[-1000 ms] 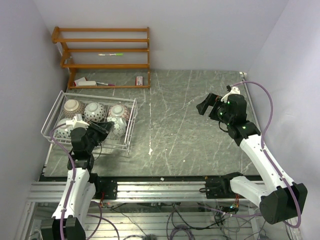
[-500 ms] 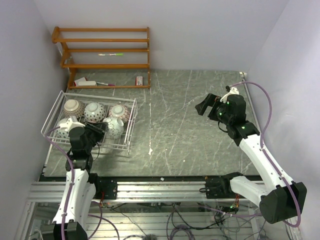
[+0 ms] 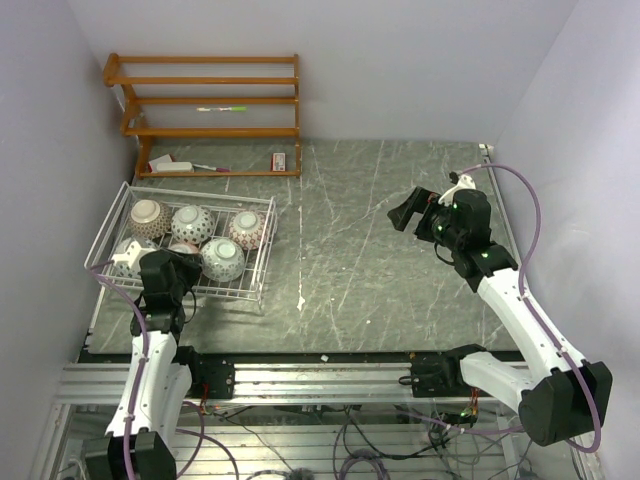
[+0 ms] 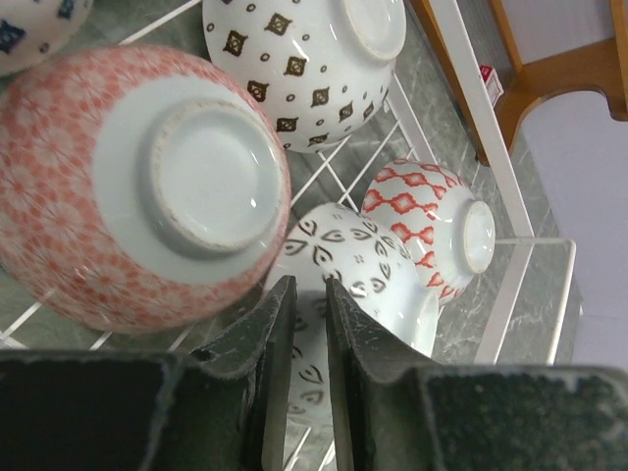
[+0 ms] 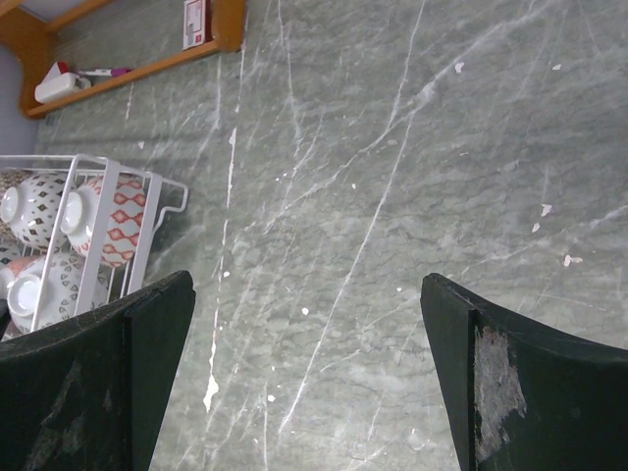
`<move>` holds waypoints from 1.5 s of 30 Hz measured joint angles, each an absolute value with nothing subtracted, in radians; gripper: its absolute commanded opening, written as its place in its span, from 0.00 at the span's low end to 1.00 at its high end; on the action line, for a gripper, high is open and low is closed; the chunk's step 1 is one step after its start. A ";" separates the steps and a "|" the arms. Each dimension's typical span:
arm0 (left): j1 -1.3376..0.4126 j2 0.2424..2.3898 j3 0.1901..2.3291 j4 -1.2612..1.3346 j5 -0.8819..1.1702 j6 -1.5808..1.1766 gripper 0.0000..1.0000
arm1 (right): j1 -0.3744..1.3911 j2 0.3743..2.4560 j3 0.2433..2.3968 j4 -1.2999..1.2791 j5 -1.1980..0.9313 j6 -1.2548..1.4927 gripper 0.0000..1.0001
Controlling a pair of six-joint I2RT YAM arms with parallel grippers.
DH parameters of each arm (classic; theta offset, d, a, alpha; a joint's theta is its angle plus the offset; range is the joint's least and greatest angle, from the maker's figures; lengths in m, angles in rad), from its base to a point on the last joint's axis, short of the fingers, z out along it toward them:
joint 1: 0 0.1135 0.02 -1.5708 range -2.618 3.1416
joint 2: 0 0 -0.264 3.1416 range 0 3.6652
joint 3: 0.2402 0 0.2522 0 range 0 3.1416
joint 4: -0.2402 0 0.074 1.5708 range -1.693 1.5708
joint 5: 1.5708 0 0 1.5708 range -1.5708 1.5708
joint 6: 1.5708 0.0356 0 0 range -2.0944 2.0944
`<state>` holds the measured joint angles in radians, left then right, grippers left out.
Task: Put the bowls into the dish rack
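At the left of the overhead view the rack (image 3: 268, 235) holds the bowls (image 3: 192, 224) upside down, in two rows. The left gripper (image 4: 304, 289) sits at its lower edge – fingers pinched to a slit in front of a brown-leaf bowl (image 4: 368, 265). Right of centre, over the table (image 3: 350, 270), the right gripper (image 5: 306, 285) hangs spread wide

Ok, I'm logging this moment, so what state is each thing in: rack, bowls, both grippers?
Dish rack: standing on the table, loaded.
Bowls: those visible sit inside it, feet up.
Leaf-patterned bowl: in the rack, not held.
Left gripper: closed to a narrow gap, empty, in front of that bowl.
Right gripper: wide open, empty, above the table.
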<state>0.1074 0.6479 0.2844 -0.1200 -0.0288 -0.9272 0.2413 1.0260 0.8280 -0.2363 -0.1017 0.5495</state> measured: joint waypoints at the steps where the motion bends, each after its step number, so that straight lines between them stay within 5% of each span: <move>1: 0.105 0.640 0.285 -0.128 -0.025 -0.926 0.30 | 0.241 1.027 0.828 -0.236 -0.103 0.550 1.00; 12: 0.099 0.665 0.323 -0.184 -0.012 -0.924 0.30 | 0.241 1.030 0.828 -0.229 -0.120 0.550 1.00; 19: 0.094 0.646 0.378 -0.312 -0.014 -0.922 0.41 | 0.241 1.039 0.828 -0.230 -0.124 0.550 1.00; 22: 0.094 0.635 0.432 -0.414 -0.019 -0.907 0.55 | 0.241 1.045 0.828 -0.230 -0.125 0.550 1.00; 26: 0.094 0.631 0.529 -0.518 -0.027 -0.865 0.91 | 0.241 1.047 0.828 -0.230 -0.125 0.550 1.00; 28: 0.094 0.625 0.567 -0.532 -0.027 -0.842 0.99 | 0.241 1.049 0.828 -0.230 -0.126 0.550 1.00; 38: 0.076 0.746 0.630 -0.536 0.000 -0.710 0.99 | 0.241 1.057 0.828 -0.230 -0.146 0.550 1.00; 45: -0.144 0.855 0.763 -0.553 -0.141 -0.685 0.99 | 0.241 1.056 0.828 -0.230 -0.148 0.558 1.00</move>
<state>-0.1444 0.8555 0.7628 -0.5533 -0.1413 -0.6849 0.2413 1.0561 0.8284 -0.2302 -0.1482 0.5575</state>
